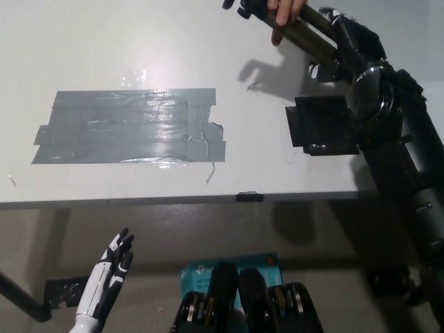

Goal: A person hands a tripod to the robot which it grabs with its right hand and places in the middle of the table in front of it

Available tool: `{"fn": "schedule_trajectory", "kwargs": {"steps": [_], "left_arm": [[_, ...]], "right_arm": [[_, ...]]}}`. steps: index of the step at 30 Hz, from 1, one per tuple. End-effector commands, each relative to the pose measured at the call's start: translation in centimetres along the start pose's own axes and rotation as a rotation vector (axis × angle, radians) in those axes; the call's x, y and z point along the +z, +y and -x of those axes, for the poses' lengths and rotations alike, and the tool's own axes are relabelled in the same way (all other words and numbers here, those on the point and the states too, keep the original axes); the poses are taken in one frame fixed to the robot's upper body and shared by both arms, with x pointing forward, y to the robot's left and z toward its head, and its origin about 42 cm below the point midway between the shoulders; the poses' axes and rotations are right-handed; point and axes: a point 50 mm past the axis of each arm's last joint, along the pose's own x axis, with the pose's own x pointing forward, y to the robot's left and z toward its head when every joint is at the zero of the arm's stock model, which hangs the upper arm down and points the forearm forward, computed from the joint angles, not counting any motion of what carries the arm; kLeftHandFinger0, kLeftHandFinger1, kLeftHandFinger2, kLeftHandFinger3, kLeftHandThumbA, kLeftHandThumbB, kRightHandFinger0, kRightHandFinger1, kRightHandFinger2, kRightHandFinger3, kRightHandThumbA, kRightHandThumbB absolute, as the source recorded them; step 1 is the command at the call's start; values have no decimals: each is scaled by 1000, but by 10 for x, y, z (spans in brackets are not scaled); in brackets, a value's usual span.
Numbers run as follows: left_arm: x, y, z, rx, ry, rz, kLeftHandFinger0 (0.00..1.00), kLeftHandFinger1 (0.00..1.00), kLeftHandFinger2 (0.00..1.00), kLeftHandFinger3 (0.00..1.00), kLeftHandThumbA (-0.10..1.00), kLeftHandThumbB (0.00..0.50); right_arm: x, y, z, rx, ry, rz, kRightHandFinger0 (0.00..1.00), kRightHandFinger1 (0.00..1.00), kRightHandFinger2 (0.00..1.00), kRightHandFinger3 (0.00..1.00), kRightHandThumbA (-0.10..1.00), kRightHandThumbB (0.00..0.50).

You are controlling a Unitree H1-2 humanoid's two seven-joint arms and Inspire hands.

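A: What's the tripod point(302, 32) like?
B: Folded, dark olive legs bunched together, slanting from the top edge down to the right.
A: Where is it?
B: Over the far right of the surface point(104, 41), casting a shadow on it. A person's hand point(285, 10) grips the upper end, and the lower end meets the black right hand point(341, 43).
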Motion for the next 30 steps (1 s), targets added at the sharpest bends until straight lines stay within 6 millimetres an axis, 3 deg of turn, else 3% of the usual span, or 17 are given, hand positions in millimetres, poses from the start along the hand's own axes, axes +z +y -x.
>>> {"fn": "schedule_trajectory", "kwargs": {"steps": [1, 2, 5, 7, 12, 15, 16, 19, 20, 21, 24, 26, 28, 30], "left_arm": [[14, 7, -9, -14, -57, -36, 1000, 1000, 1000, 1000, 956, 290], [14, 7, -10, -14, -60, -33, 1000, 1000, 1000, 1000, 950, 281], [14, 7, -10, -11, -57, -22, 1000, 1000, 1000, 1000, 937, 276], [14, 7, -11, -11, -54, -22, 1000, 1000, 1000, 1000, 935, 265], [12, 6, -8, -12, -45, -16, 1000, 1000, 1000, 1000, 933, 266], [11, 7, -7, -7, -43, -20, 1000, 1000, 1000, 1000, 942, 272], [10, 7, -7, -7, -42, -22, 1000, 1000, 1000, 1000, 943, 273], [9, 6, -8, -7, -43, -17, 1000, 1000, 1000, 1000, 947, 274], [9, 6, -8, -7, -42, -17, 1000, 1000, 1000, 1000, 942, 264], [9, 6, -9, -8, -48, -16, 1000, 1000, 1000, 1000, 933, 254], [10, 8, -10, -4, -44, -19, 1000, 1000, 1000, 1000, 914, 251], [10, 8, -10, -5, -39, -24, 1000, 1000, 1000, 1000, 914, 249], [11, 9, -12, -2, -41, -24, 1000, 1000, 1000, 1000, 906, 243], [11, 8, -13, 0, -52, -28, 1000, 1000, 1000, 1000, 892, 232]], "right_arm": [[23, -39, -5, -180, -167, 5, 13, 497, 867, 730, -100, 255], [22, -39, -4, -192, -174, 2, 38, 546, 918, 817, -100, 237], [19, -41, 0, -262, -214, -28, 96, 607, 956, 859, -100, 216], [18, -44, 2, -316, -247, -45, 155, 666, 958, 919, -100, 165], [23, -48, 4, -354, -307, -22, 166, 657, 916, 931, -100, 132], [27, -48, 5, -335, -317, -11, 201, 629, 898, 849, -100, 161], [27, -48, 6, -331, -320, -7, 207, 629, 900, 847, -100, 159], [21, -44, 8, -306, -332, -23, 252, 661, 934, 852, -100, 223], [18, -42, 8, -306, -334, -24, 243, 684, 986, 897, -100, 228], [12, -39, 6, -298, -325, -29, 233, 673, 978, 906, -100, 238], [6, -33, 5, -271, -309, -13, 158, 577, 900, 876, -100, 240], [2, -27, 4, -241, -285, 7, 145, 584, 911, 884, -100, 205], [-2, -23, 3, -224, -288, 17, 136, 588, 925, 901, -100, 203], [-12, -9, 2, -180, -265, 74, 122, 570, 916, 831, -100, 203]]}}
